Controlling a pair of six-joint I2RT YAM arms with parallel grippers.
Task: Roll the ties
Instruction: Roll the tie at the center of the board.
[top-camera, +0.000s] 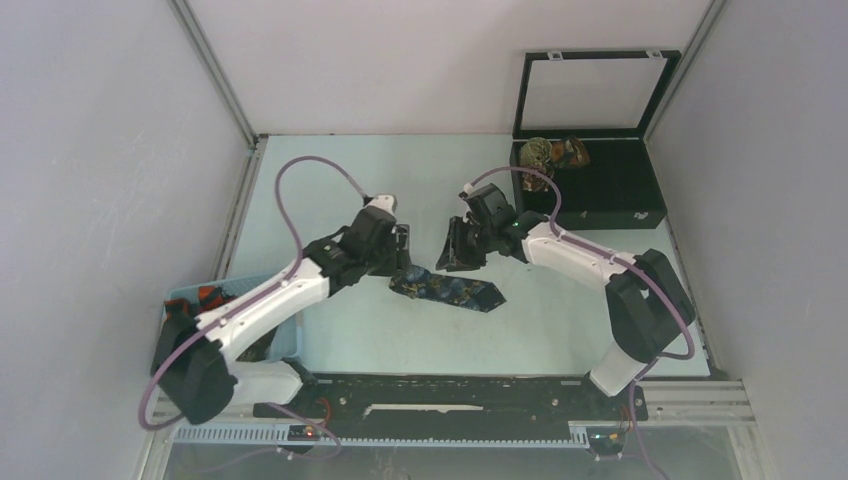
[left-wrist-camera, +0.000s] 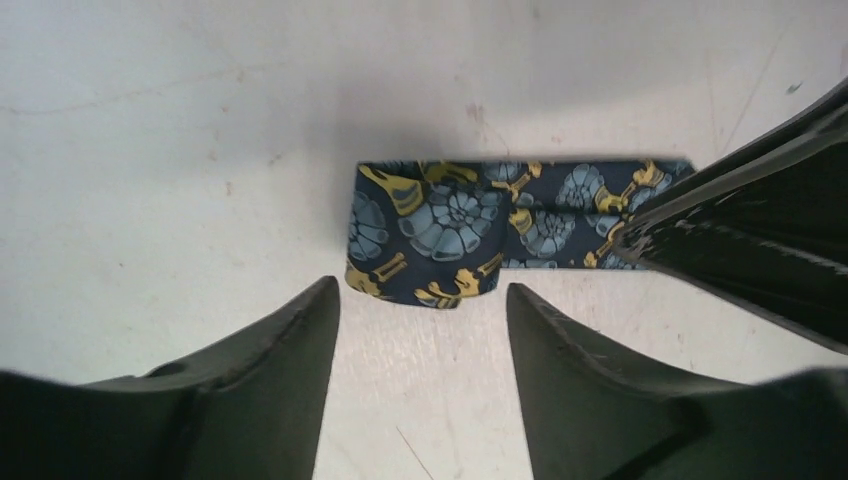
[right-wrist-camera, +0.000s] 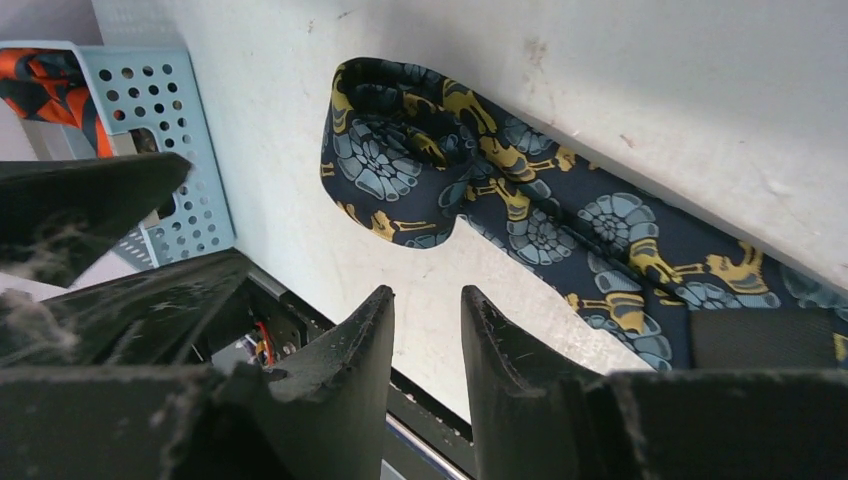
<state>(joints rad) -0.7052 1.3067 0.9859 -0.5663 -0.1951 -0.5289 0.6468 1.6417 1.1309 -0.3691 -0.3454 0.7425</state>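
Navy tie (top-camera: 450, 292) lies on the table (top-camera: 330, 190), between the two arms and nearer the front edge. We see blue shell shapes and yellow marks on it. In the right wrist view its left end (right-wrist-camera: 400, 150) is turned over on itself in one loose coil, and the rest runs out flat toward the right.

Left gripper (top-camera: 400, 262) hangs just over that coiled end. In the wrist view the claw (left-wrist-camera: 420, 290) stands wide apart with nothing between the fingers, and the tie (left-wrist-camera: 450, 225) is just beyond the tips.

Right gripper (top-camera: 462, 248) hangs just behind the tie's middle. Its claw (right-wrist-camera: 425, 295) shows a narrow gap with bare table through it, so it grips nothing.

A pale blue basket (top-camera: 185, 295) sits at the left front and holds an orange-and-black tie (right-wrist-camera: 40, 75). A black box (top-camera: 650, 215) stands at the right rear with its lid up. Two rolled ties (top-camera: 540, 152) sit in its far-left corner.
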